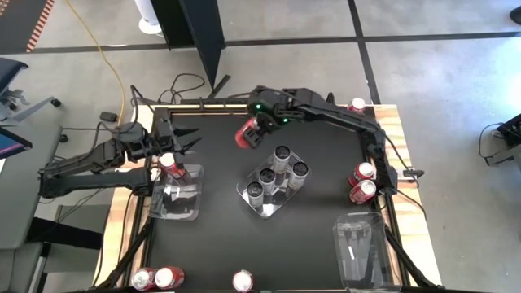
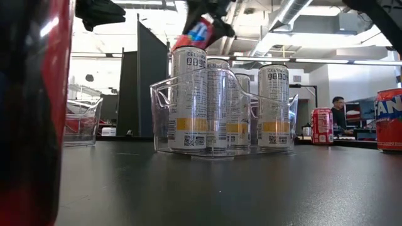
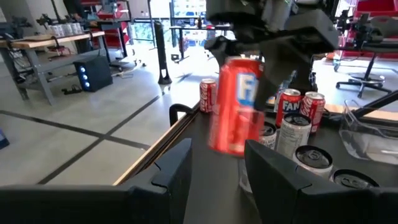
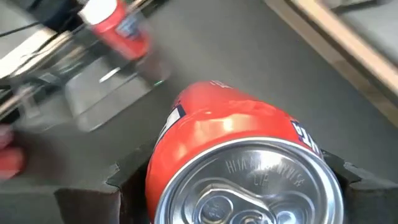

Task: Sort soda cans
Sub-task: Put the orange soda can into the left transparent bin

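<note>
Red soda can is up in the air, gripped by the right pincer above the desk. Next it should go to the tray with the other red can. Left pincer waits, half open, holding nothing.

- The table is black with a light wood edge.
- The can in the air is red with a silver top.
- The cans in the middle tray are silver with dark tops.
- The trays are clear.
</note>
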Controlling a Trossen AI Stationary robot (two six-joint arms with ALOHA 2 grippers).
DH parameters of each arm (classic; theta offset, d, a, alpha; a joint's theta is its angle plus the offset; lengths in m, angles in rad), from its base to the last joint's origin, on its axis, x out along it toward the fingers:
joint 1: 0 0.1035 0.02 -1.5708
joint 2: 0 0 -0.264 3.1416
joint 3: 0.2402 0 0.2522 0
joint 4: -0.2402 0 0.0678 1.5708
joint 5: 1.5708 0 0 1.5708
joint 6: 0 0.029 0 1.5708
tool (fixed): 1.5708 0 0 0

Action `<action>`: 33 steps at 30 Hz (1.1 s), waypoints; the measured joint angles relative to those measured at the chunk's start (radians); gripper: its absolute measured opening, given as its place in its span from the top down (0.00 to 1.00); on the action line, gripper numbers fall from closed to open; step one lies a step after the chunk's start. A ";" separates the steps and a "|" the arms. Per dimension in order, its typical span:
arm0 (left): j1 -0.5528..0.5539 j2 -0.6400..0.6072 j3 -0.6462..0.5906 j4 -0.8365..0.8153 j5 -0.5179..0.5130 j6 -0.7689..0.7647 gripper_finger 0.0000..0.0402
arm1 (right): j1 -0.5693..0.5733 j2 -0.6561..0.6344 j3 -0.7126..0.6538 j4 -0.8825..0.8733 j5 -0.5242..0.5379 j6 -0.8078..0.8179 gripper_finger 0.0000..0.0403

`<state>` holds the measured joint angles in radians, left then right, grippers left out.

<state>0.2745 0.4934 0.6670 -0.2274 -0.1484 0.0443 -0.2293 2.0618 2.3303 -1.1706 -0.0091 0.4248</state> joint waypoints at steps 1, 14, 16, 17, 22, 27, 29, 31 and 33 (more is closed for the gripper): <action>0.000 -0.001 0.000 -0.002 -0.005 0.003 0.64 | 0.005 0.014 0.011 0.001 -0.007 -0.004 0.24; 0.000 -0.005 0.000 -0.033 -0.050 -0.002 0.64 | 0.042 0.040 0.022 0.095 -0.023 -0.051 0.24; 0.000 -0.003 0.000 -0.064 -0.051 -0.013 0.64 | 0.046 0.040 0.022 0.095 -0.023 -0.060 0.24; 0.000 -0.003 0.000 -0.083 -0.051 -0.022 0.64 | 0.049 0.040 0.022 0.094 -0.023 -0.064 0.24; -0.005 0.020 0.012 -0.213 -0.036 -0.081 0.64 | 0.060 0.040 0.022 0.094 -0.023 -0.092 0.24; -0.064 0.087 0.073 -0.423 -0.031 -0.123 0.64 | 0.060 0.038 0.022 0.079 -0.026 -0.124 0.24; -0.102 0.120 0.105 -0.482 -0.021 -0.126 0.64 | 0.064 0.038 0.022 0.071 -0.026 -0.139 0.24; -0.141 0.158 0.158 -0.574 -0.007 -0.117 0.64 | 0.067 0.038 0.022 0.069 -0.024 -0.151 0.24; -0.180 0.205 0.219 -0.702 0.006 -0.093 0.64 | 0.072 0.038 0.024 0.059 -0.024 -0.168 0.24</action>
<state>0.0944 0.6983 0.8861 -0.9293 -0.1421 -0.0487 -0.1574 2.0995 2.3538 -1.1120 -0.0330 0.2563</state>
